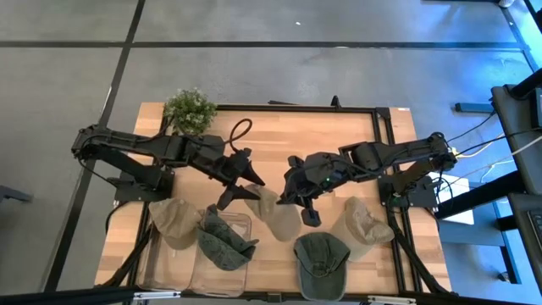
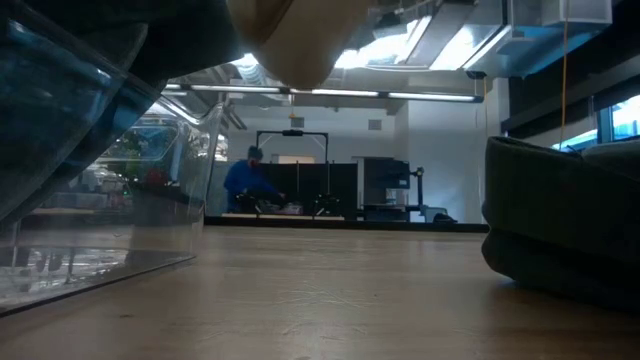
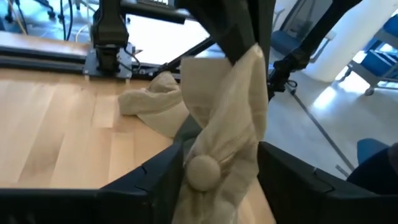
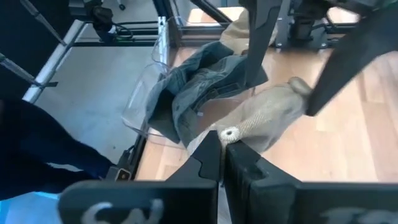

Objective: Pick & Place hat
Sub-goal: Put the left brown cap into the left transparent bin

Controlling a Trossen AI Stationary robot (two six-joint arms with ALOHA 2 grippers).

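Note:
A beige hat [image 1: 269, 212] hangs in the air between my two grippers, and the low view shows its underside [image 2: 290, 40] clear of the table. My right gripper [image 4: 222, 149] is shut on it. My left gripper [image 3: 221, 180] is open, one finger on each side of the hat's crown end, where the round top button [image 3: 202, 171] shows. Whether those fingers touch the cloth I cannot tell. In the high view the left gripper [image 1: 241, 188] is left of the hat and the right gripper [image 1: 298, 199] right of it. My right gripper pinches bunched crown cloth of the beige hat beside a small round eyelet [image 4: 231, 132] between its two fingers. The hat is lifted clear of the table. It stretches away from the fingers toward the left gripper, with the crown button [image 4: 298, 84] at its far end.
A clear plastic bin [image 1: 203, 273] stands at the table's near left with a tan hat [image 1: 174, 222] and a dark denim hat [image 1: 224, 243] on it. A green hat [image 1: 320, 258] and another beige hat [image 1: 366, 224] lie near right. A potted plant [image 1: 190, 110] stands far left.

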